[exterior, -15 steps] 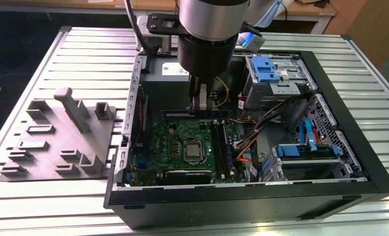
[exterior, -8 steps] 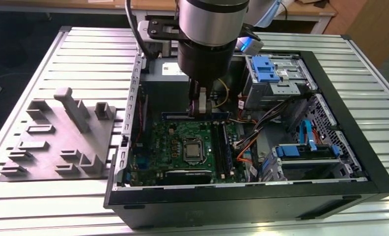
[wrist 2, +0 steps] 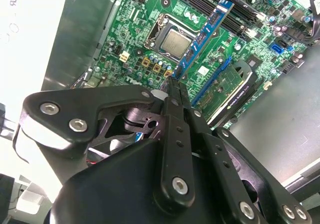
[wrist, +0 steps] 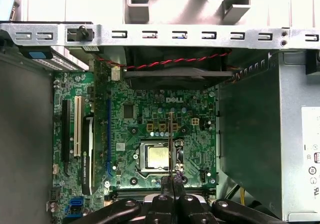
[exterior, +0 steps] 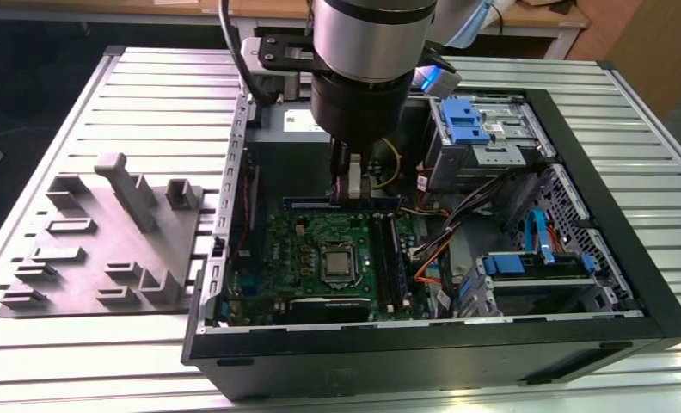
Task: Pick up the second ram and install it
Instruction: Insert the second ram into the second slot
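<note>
Blue and thin, the second ram (exterior: 356,189) hangs on edge from the gripper (exterior: 352,174), whose jaws are closed on one end of the card; in the second wrist view the card (wrist 2: 205,37) projects from the fingertips (wrist 2: 173,87) toward the green board (wrist 2: 150,14), and in the first wrist view it reads as a fine line (wrist: 171,134) over the processor socket (wrist: 159,155). I judge the card to be inside the case and above the board, clear of it and not yet in the long black slots (exterior: 395,258), which run just beside the socket on the exterior view's right. I cannot tell whether any slot is already filled. To do this step well, I judge the card must stay square in the grip, its long edge parallel to the chosen slot and its notch matched to the key, with the push spread evenly so neither end seats first; a tilted card could bind or strain the board. The open black case (exterior: 432,357) holds the green board, bundled cables (exterior: 432,249), an upper drive cage with blue tabs (exterior: 478,129) and a lower cage (exterior: 536,267). On the exterior view's left, right beside the case, a grey holder tray (exterior: 100,249) with an upright post (exterior: 128,194) rests on the slatted table (exterior: 145,95)
</note>
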Tool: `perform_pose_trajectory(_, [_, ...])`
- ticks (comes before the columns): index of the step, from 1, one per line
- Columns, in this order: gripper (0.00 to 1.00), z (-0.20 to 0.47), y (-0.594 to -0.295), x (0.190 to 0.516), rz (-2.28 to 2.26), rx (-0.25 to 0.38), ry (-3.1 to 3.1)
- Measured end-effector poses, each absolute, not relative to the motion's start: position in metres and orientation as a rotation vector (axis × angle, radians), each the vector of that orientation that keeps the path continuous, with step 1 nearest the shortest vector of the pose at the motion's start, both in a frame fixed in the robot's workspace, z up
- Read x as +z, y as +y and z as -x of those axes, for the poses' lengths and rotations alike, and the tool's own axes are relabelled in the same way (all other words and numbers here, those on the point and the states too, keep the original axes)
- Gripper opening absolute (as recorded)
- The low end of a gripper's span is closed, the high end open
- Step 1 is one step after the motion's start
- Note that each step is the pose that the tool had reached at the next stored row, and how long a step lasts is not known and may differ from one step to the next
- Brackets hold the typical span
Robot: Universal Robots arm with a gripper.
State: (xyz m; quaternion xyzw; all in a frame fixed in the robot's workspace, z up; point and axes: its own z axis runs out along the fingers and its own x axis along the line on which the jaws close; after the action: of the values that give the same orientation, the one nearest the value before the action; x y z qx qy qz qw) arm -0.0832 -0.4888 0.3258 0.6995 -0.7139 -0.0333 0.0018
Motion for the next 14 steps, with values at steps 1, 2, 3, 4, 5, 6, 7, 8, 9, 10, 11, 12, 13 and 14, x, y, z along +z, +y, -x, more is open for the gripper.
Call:
perform_pose_trajectory(1, [0.11,0.0832,-0.4888,0.3258,-2.195,-0.104,-2.24])
perform_pose_trajectory(2, [0.11,0.0832,-0.4888,0.3257,-2.195,-0.104,-2.24])
perform_pose_trajectory(3, [0.11,0.0832,-0.4888,0.3257,-2.195,-0.104,-2.24])
perform_pose_trajectory(4, [0.11,0.0832,-0.4888,0.3257,-2.195,-0.104,-2.24])
perform_pose_trajectory(5, [0.11,0.0832,-0.4888,0.3257,-2.195,-0.104,-2.24])
perform_pose_trajectory(6, [0.11,0.0832,-0.4888,0.3257,-2.195,-0.104,-2.24])
perform_pose_trajectory(7, [0.11,0.0832,-0.4888,0.3257,-2.194,-0.104,-2.241])
perform_pose_trajectory(8, [0.11,0.0832,-0.4888,0.3256,-2.188,-0.104,-2.247])
perform_pose_trajectory(9, [0.11,0.0832,-0.4887,0.3255,-2.175,-0.105,-2.26])
perform_pose_trajectory(10, [0.11,0.0832,-0.4888,0.3255,-2.158,-0.105,-2.277])
perform_pose_trajectory(11, [0.11,0.0832,-0.4888,0.3255,-2.14,-0.105,-2.295])
perform_pose_trajectory(12, [0.11,0.0832,-0.4888,0.3255,-2.121,-0.105,-2.313])
perform_pose_trajectory(13, [0.11,0.0832,-0.4888,0.3254,-2.101,-0.105,-2.333])
perform_pose_trajectory(14, [0.11,0.0832,-0.4888,0.3254,-2.079,-0.104,-2.352])
